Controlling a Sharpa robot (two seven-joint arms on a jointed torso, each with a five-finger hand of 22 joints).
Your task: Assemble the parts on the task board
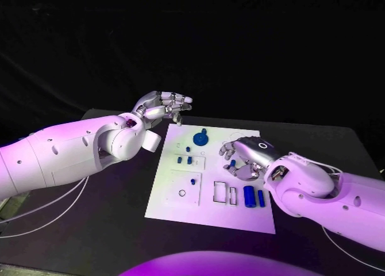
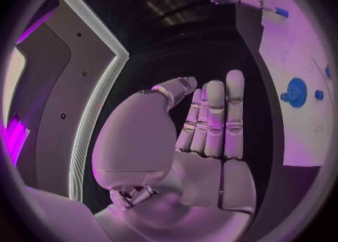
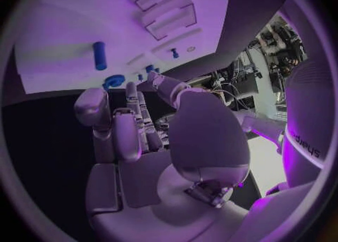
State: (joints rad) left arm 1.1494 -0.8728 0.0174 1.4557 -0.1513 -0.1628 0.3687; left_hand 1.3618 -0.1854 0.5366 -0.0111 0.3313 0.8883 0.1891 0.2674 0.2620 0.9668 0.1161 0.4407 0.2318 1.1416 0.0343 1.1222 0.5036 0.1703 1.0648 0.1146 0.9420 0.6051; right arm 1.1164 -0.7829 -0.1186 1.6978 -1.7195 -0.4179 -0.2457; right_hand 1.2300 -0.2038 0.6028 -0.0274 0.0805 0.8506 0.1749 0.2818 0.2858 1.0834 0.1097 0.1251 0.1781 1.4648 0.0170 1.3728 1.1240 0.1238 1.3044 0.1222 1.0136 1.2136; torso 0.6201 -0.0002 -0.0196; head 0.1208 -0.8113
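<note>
Spanning the middle of the black table (image 1: pixel 118 230), the white task board (image 1: pixel 211 215) lay flat between the robot's two arms, its recessed outlines facing up, evidently so the blue parts could be dropped in from above. Over the board's right half hovered the right hand (image 1: pixel 246 152), palm down and fingers curled toward a small blue piece (image 1: pixel 232 164); whether it was actually pinched or merely covered could not be told, and in the left wrist view a blue tip (image 2: pixel 281 12) showed at the end of those fingers. Off the board's far left corner the left hand (image 1: pixel 164 106) was raised above the table, fingers straight and close together in its own wrist view, holding nothing there, apparently parked out of the way. Near the board's far edge sat a round blue disc (image 1: pixel 200 138), with a pair of small blue pegs (image 1: pixel 184 160) just below it. Two longer blue bars (image 1: pixel 250 196) lay side by side near the right forearm, seemingly not yet seated. Most rectangular slots (image 1: pixel 220 192) looked unfilled, suggesting the assembly was at an early stage.
</note>
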